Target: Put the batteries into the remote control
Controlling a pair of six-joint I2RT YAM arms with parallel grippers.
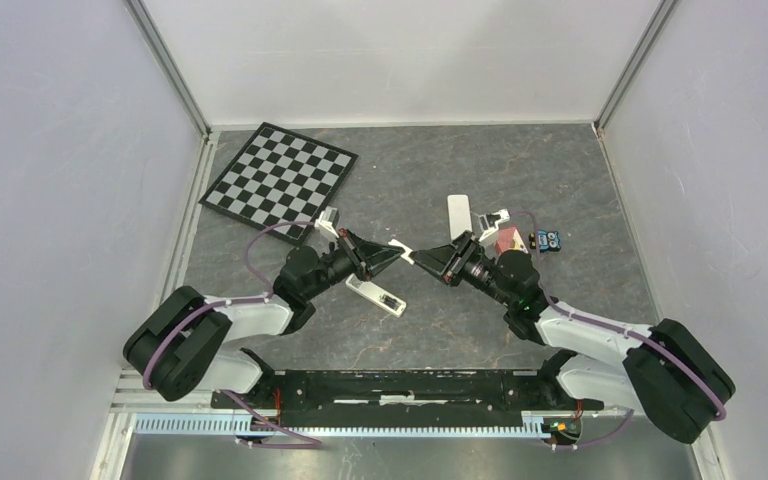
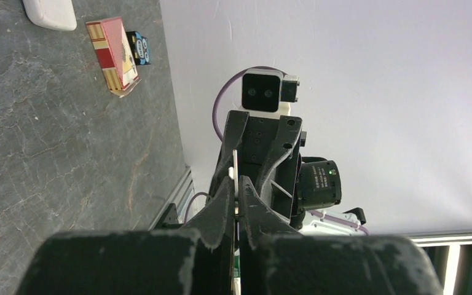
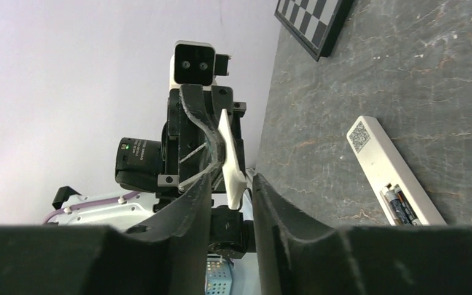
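Grey counter (image 1: 460,165): white cover (image 3: 230,153) held mid-air above it.
Left claw (image 2: 236,190) clenched on cover; right claw (image 3: 232,187) straddles its free end, gaps showing, closing. Remote (image 3: 378,157) lies back-up on counter, two batteries (image 3: 401,204) seated in open compartment.

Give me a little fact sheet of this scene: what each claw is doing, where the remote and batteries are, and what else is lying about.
left gripper: shut on a thin white plate, likely the battery cover, held above the table
right gripper: open, one finger on either side of the same plate, slight gaps showing
remote control: lying back up on the table below the grippers, compartment uncovered
batteries: two show inside the compartment
other items: chessboard far left, red box right
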